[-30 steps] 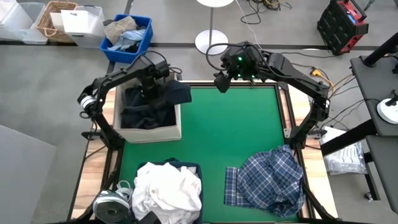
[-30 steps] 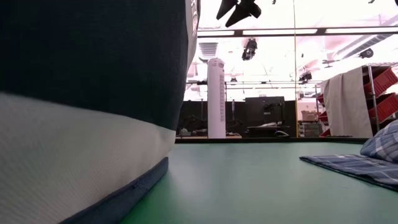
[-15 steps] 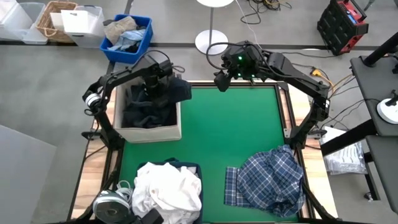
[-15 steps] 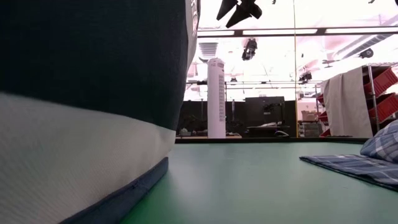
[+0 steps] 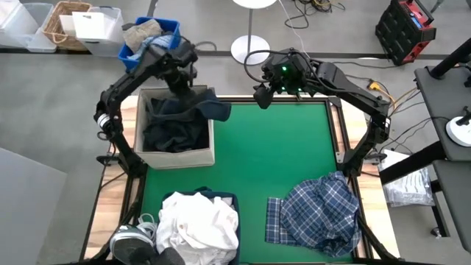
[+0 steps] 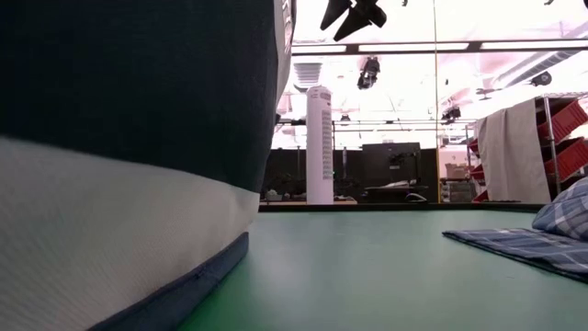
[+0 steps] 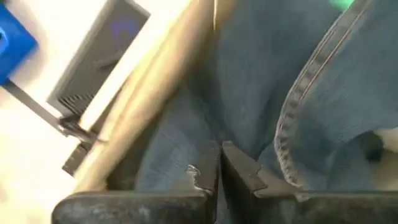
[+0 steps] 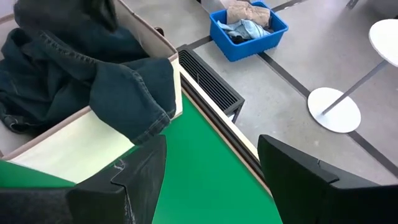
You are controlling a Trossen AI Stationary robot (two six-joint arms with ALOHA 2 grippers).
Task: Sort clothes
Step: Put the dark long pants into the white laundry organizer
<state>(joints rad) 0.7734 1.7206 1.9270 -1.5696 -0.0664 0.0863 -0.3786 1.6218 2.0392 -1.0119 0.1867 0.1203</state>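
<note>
Dark navy clothes fill a cream cloth bin at the table's far left. One dark denim garment hangs by a fold over the bin's far right corner. My left gripper hovers above the bin's far rim, shut, with the denim below its fingertips. My right gripper hangs open over the table's far edge, holding nothing. A blue-and-white plaid shirt lies at the near right. White clothes are piled in a navy bin at the near left.
A blue crate with tan and pale-blue cloth stands on the floor beyond the far left corner. The green mat lies bare between the bins and the plaid shirt. In the low view a bin's wall fills the left half.
My left gripper has risen out of the cream bin and gone toward the table's far edge. The dark denim garment stays draped over the bin's far right corner.
</note>
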